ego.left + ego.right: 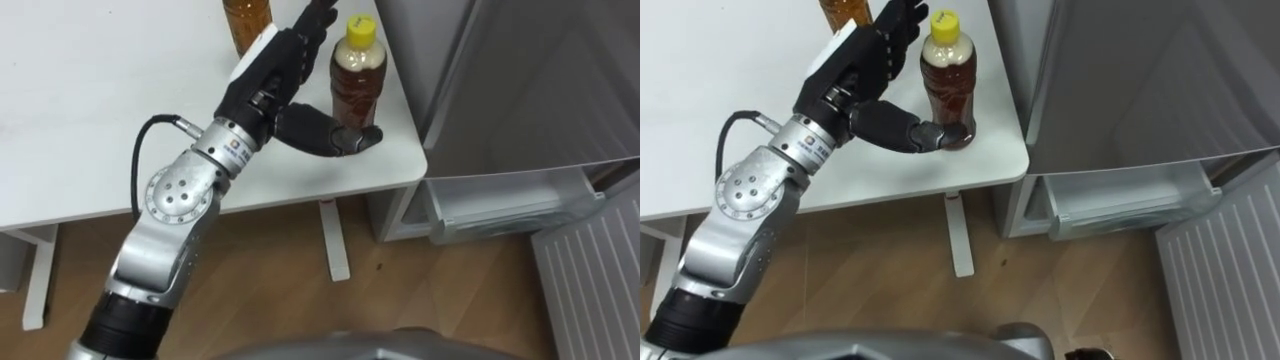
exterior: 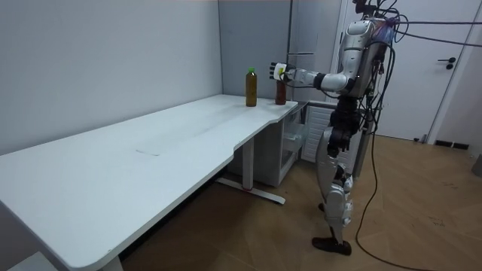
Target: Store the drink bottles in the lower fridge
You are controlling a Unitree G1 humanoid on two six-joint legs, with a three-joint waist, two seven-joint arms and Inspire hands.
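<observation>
Two amber drinks stand at the right end of the white table [image 1: 90,120]: a yellow-capped plastic bottle [image 1: 355,85] at the near corner and a second bottle [image 1: 245,20] farther left. The left hand [image 1: 275,70] brackets the yellow-capped bottle, fingers straight behind it and thumb before its base, apparently not yet clasped. The step is grasping. Next, close, lift and carry it right to the open white fridge drawer [image 1: 510,205].
</observation>
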